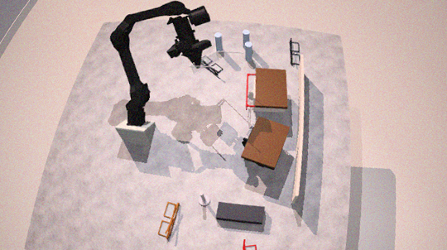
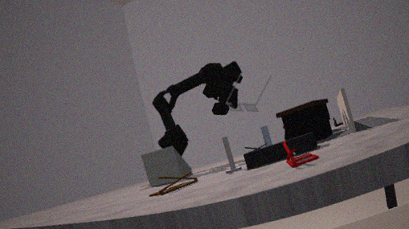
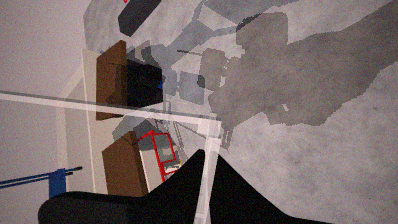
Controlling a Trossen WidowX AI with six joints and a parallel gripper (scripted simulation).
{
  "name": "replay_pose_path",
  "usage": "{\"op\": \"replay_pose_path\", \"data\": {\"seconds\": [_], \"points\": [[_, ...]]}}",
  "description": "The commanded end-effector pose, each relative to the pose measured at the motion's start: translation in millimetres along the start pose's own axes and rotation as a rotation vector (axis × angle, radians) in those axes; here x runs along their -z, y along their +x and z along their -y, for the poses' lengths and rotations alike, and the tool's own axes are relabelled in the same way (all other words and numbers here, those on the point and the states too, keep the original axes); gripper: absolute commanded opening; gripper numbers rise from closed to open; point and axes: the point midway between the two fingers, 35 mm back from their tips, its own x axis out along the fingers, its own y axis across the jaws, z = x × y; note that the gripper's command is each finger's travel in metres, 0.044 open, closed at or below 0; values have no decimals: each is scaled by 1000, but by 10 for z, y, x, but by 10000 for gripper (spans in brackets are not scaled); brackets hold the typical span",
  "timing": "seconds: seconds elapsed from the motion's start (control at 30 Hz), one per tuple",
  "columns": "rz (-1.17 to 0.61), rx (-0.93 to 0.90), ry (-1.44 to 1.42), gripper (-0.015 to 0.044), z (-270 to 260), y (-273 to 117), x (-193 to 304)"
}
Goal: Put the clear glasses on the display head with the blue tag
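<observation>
My gripper (image 1: 199, 63) (image 2: 233, 106) (image 3: 206, 156) is shut on the clear glasses (image 2: 250, 107) (image 3: 212, 131), high above the table. A long clear temple reaches left in the wrist view; the exterior view shows a temple slanting up. The head with the blue tag (image 3: 160, 85) is the dark block under a brown top (image 1: 267, 142) (image 3: 111, 82), turned at an angle and apart from the glasses. The other head (image 1: 270, 87) (image 3: 120, 165) stands beside it, with red glasses (image 1: 248, 91) (image 3: 158, 155) at its front. The face details of both heads are too small to tell.
A pale upright panel (image 1: 300, 129) (image 2: 345, 111) stands behind the heads. Blue cylinders (image 1: 248, 52) and black glasses (image 1: 215, 67) are near the gripper's side. A dark block (image 1: 240, 214) (image 2: 275, 153), a thin post (image 2: 228, 153) and orange glasses (image 1: 169, 221) stand opposite.
</observation>
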Motion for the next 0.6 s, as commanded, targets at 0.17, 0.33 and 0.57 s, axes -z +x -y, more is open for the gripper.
{"op": "replay_pose_path", "data": {"seconds": [0.17,0.33,0.57], "points": [[59,145,-106,0,-223,402,-149],[64,228,-155,0,-333,604,-265],[38,341,-214,0,-465,867,-461]]}}
